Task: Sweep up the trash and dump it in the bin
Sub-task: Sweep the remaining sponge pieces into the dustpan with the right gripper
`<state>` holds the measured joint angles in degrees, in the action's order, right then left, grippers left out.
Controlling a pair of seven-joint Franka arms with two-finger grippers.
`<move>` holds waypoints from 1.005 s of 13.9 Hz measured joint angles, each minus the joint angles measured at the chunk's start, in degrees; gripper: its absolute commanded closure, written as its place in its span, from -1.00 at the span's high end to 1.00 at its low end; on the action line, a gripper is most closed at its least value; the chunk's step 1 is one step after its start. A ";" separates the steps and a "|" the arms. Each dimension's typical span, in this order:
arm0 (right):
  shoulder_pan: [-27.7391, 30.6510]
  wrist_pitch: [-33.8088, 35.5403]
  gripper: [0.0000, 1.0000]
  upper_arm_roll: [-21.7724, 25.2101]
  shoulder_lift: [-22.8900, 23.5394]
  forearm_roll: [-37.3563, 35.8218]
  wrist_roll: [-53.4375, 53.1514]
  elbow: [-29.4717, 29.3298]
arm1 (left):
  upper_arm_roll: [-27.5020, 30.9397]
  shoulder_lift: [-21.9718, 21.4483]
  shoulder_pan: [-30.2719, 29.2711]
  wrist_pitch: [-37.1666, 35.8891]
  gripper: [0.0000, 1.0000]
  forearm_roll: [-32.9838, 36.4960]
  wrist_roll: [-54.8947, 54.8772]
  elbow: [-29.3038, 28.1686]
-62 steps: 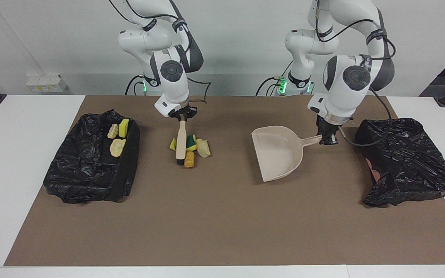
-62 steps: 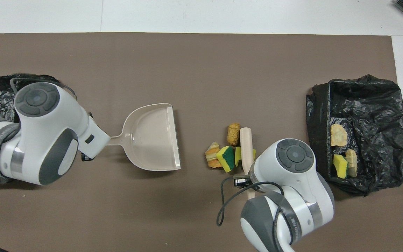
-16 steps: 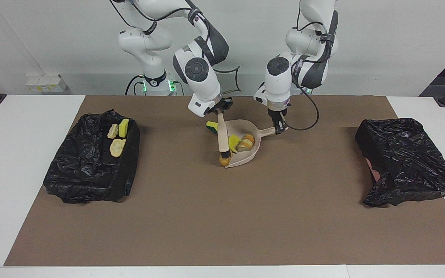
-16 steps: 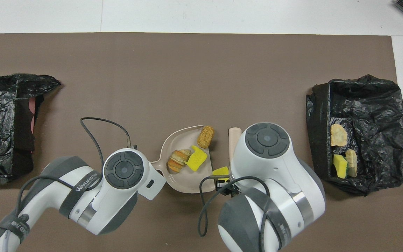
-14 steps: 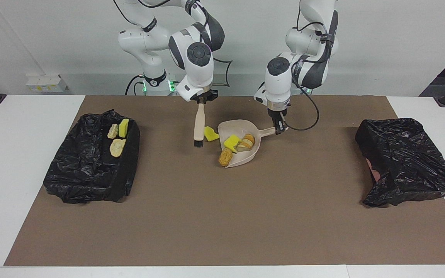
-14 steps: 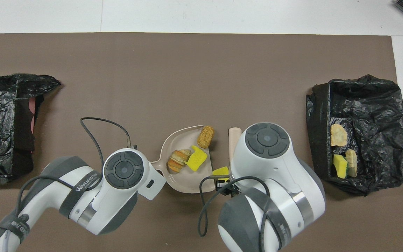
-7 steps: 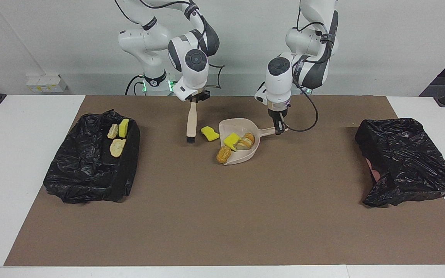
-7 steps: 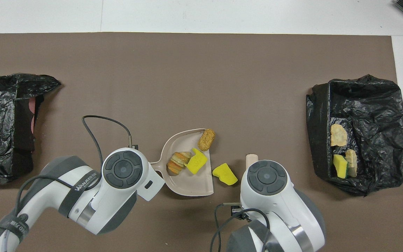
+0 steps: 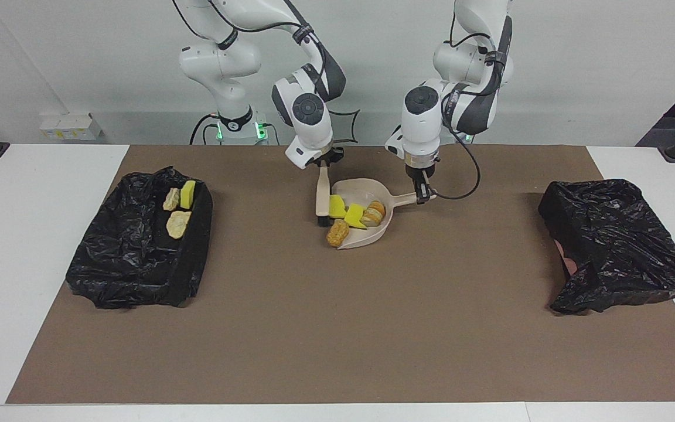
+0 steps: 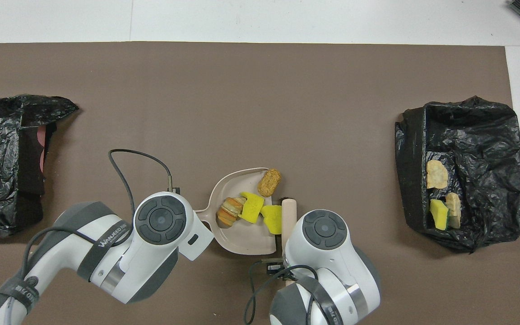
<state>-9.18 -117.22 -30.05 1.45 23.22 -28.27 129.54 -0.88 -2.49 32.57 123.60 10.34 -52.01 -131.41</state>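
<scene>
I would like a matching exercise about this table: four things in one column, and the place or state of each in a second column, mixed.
Things:
1. brush
2. dustpan
3. tan lump
4. green-topped sponge

Places or states:
a. in the black bin toward the right arm's end
b. at the dustpan's open edge
c. held by the right gripper
d. held by the left gripper

Pairs: 1-c, 2-d, 3-b, 4-a

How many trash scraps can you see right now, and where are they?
7. Three lie in the bin at the right arm's end. Three sit in the dustpan. One lump straddles its lip. Others may be hidden.
</scene>
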 measured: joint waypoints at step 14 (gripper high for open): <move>2.32 12.73 -1.00 4.01 -2.84 -21.87 18.64 -8.90 | 0.14 0.00 0.00 1.00 -1.00 -0.02 -3.60 -0.26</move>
<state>-6.86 -104.49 -26.04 -1.39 1.35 -9.63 120.64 -0.74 -2.49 32.56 124.60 10.32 -55.61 -131.67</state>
